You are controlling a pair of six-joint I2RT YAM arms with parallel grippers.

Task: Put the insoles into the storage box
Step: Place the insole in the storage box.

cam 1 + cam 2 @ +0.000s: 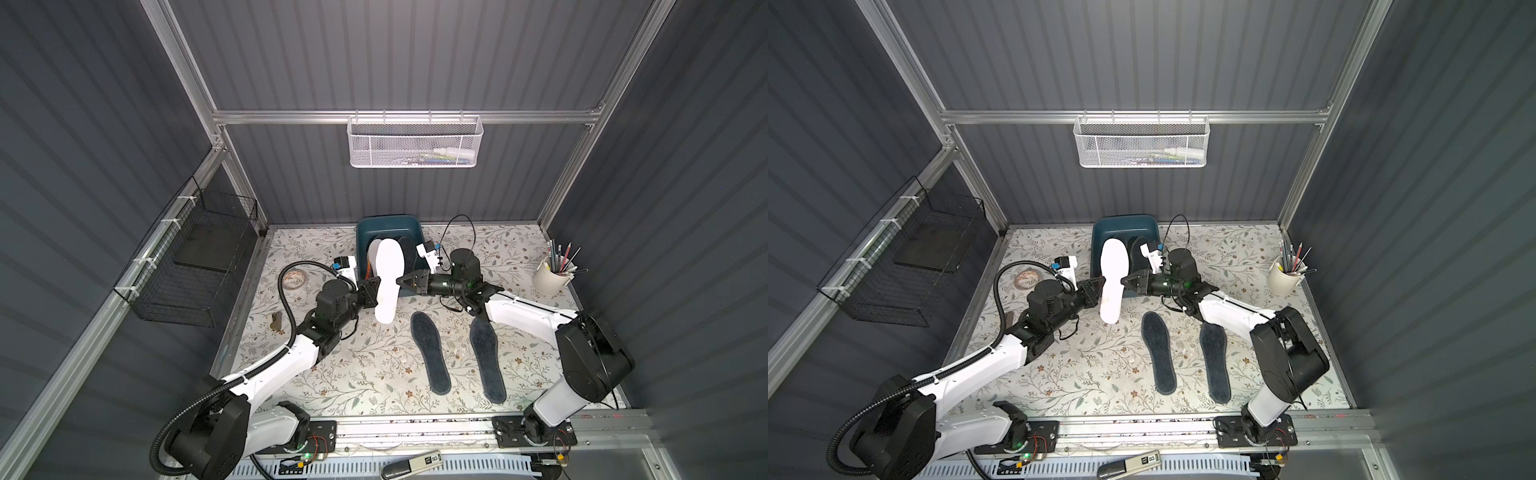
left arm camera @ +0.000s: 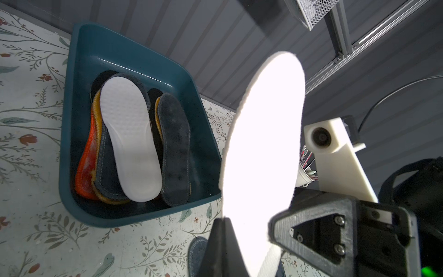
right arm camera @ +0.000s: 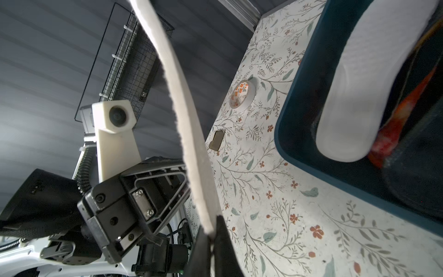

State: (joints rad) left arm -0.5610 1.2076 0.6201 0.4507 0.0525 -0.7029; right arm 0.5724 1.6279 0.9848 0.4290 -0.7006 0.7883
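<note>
In both top views the white insole [image 1: 388, 278] [image 1: 1113, 282] is held off the table [image 1: 332, 374] at frame centre. Its upper end overlaps the box [image 1: 390, 219] in the frame and its lower end overlaps the table. The left gripper [image 1: 376, 290] is clamped tight on its left edge. The right gripper [image 1: 400, 281] is pinched on its right edge, and the right wrist view shows that edge caught between the fingers [image 3: 224, 242]. The box sits just above centre, against the back wall. It holds a stack of insoles [image 2: 130, 141]: a white one on top, with grey, yellow-orange, red-orange and black ones under and beside it. Two grey insoles [image 1: 430, 353] [image 1: 488, 359] lie flat on the table below centre, side by side and not touching, apart from the box
</note>
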